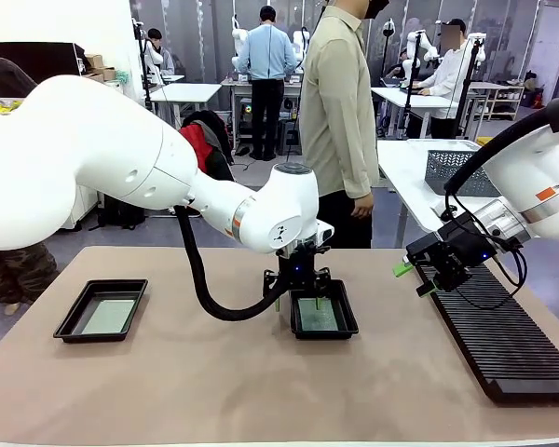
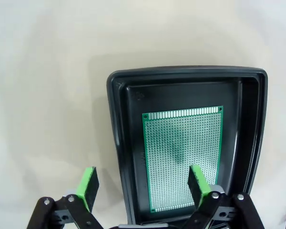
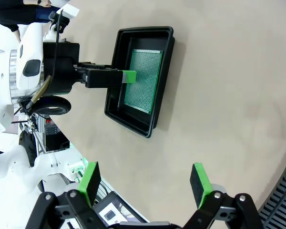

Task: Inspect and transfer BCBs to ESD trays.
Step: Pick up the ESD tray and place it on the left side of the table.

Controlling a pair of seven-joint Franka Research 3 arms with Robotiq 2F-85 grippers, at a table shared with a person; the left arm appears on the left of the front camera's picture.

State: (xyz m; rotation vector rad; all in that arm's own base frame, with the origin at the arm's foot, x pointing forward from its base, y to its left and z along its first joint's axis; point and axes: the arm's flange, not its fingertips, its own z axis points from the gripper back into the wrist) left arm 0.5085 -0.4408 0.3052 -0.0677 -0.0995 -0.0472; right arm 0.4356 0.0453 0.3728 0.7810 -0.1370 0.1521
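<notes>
We see the left hand (image 1: 303, 284) hanging over the middle ESD tray (image 1: 345, 326), its jaws spread wide with nothing between them. From the left wrist view one green pad (image 2: 89, 186) sits outside the tray's rim (image 2: 115, 143) and the other (image 2: 198, 183) above the BCB (image 2: 183, 157), which lies flat on the tray floor with space on every side. That straddle suggests to us a hand either just clear of a placed board or lined up off-centre (we cannot tell which); a grasp from here would catch the rim rather than the board.

A second ESD tray (image 1: 70, 326) sits well apart on the robot's left side of the tabletop (image 1: 214, 382), and it too carries a pale BCB (image 1: 110, 317), so we judge both trays filled.

The right hand (image 1: 412, 277) hovers wide and empty beside the long ribbed rack (image 1: 503, 345), probably parked near the source of boards. The person (image 1: 340, 112) stands at the far side, hands away from the work.
</notes>
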